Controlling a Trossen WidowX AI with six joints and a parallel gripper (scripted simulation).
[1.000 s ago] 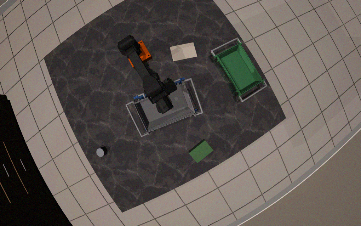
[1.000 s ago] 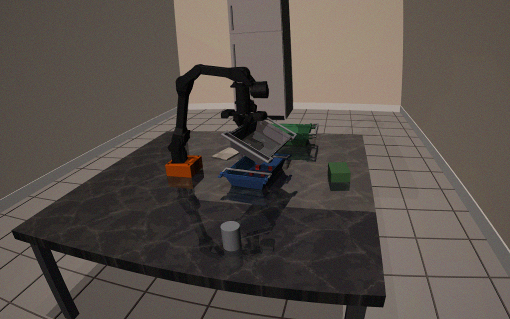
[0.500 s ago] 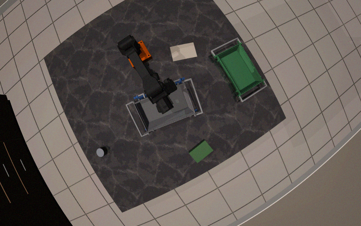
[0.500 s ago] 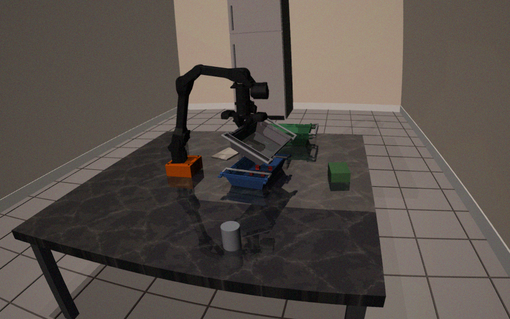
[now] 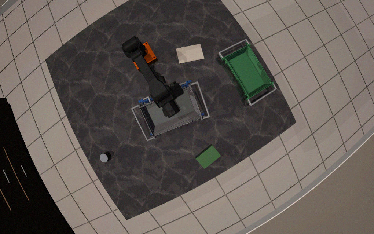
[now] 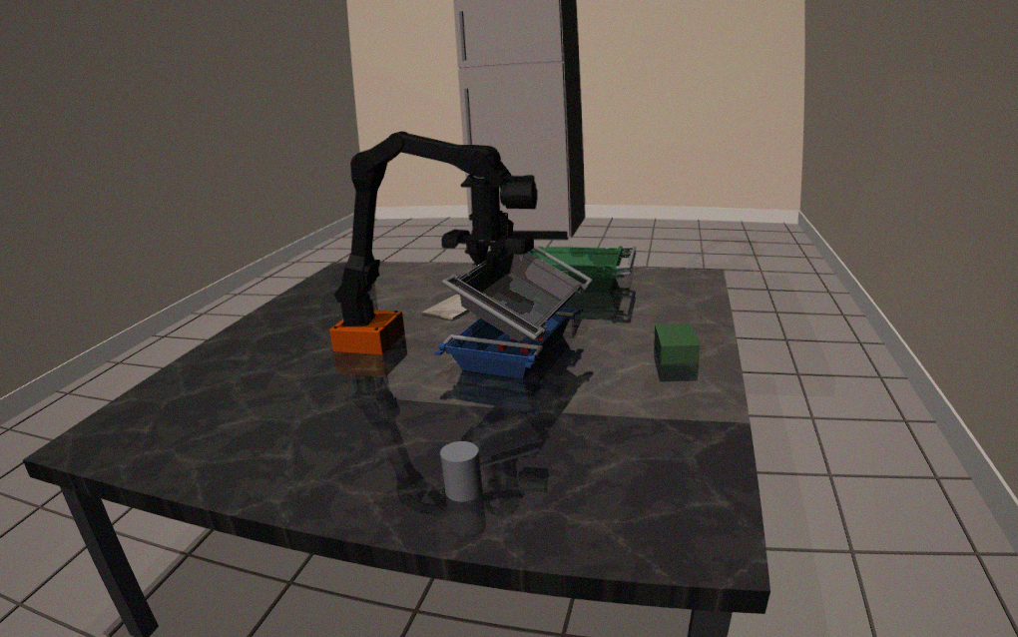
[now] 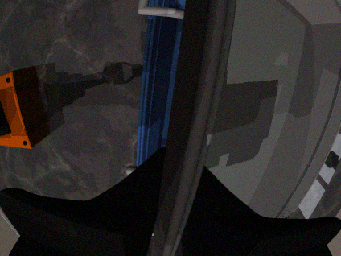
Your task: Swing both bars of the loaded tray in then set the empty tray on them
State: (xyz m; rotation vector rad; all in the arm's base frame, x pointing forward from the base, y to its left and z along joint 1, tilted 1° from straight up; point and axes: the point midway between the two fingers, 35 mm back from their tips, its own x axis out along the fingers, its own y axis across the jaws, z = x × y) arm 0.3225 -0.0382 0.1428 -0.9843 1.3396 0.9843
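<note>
The loaded blue tray [image 5: 186,85] [image 6: 487,363] [image 7: 154,88] stands on the table with red blocks [image 6: 524,348] inside. Its near wire bar [image 6: 487,342] crosses the top in the exterior view. Part of the far bar [image 7: 161,11] shows over the long rim in the wrist view; the rest is hidden. My gripper [image 6: 500,263] [image 7: 174,155] is shut on a long rim of the empty grey tray [image 5: 176,121] [image 6: 542,289] [image 7: 261,48]. It holds that tray above the blue one, steeply tilted, gripped side high and opposite side low. Whether the trays touch is unclear.
A green tray [image 5: 248,71] [image 6: 585,259] with bars out stands at the far side. A green block [image 5: 208,156] [image 6: 675,345], a grey cylinder [image 5: 103,157] [image 6: 460,472] and a flat beige piece [image 5: 190,53] [image 6: 444,308] lie around. The orange base [image 5: 150,53] [image 6: 360,335] [image 7: 20,109] is nearby.
</note>
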